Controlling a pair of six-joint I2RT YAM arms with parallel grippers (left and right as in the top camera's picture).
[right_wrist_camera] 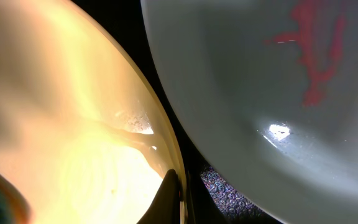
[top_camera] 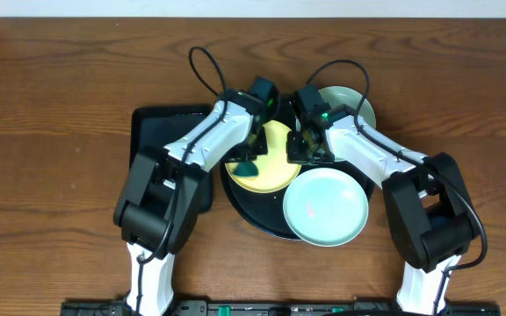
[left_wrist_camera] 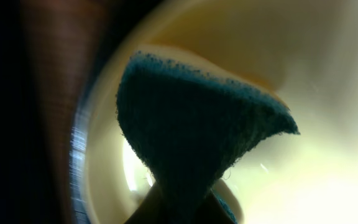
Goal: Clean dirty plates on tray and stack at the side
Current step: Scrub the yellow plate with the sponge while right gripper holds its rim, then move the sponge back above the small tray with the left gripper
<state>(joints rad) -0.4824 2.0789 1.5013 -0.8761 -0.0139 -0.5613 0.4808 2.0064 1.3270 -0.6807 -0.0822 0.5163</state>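
Start at the left of the brown wood bench (top_camera: 51,175). A black tray with straight sides (top_camera: 161,127) lies there, partly under your left arm.

Just right of it sits the round tray (top_camera: 246,209), big and black. All three plates are on it or over it.

Your left end effector (top_camera: 255,151) reaches down over the left part of the yellow plate (top_camera: 275,171). It is pinching a dark teal sponge (top_camera: 247,165). In the left wrist view the sponge (left_wrist_camera: 191,137) fills the middle and gets thin at the bottom where it is squeezed. Its wide end lies against the shiny inside of the yellow plate (left_wrist_camera: 328,124).

The yellow plate is in the left part of the round tray.

Your right end effector (top_camera: 304,151) is at the right edge of the yellow plate, and it is pinching that rim. In the right wrist view one dark finger (right_wrist_camera: 169,199) shows right at the rim of the yellow plate (right_wrist_camera: 61,124). The other finger shows on the other side of the rim.

The near mint plate (top_camera: 326,206) sits on the near right part of the round tray, and its edge hangs out past the tray rim. It is just beside the yellow plate. The right wrist view shows this plate (right_wrist_camera: 241,93) with a red smear (right_wrist_camera: 316,56) on it.

The far mint plate (top_camera: 358,105) is at the far right, partly hidden under your right arm.
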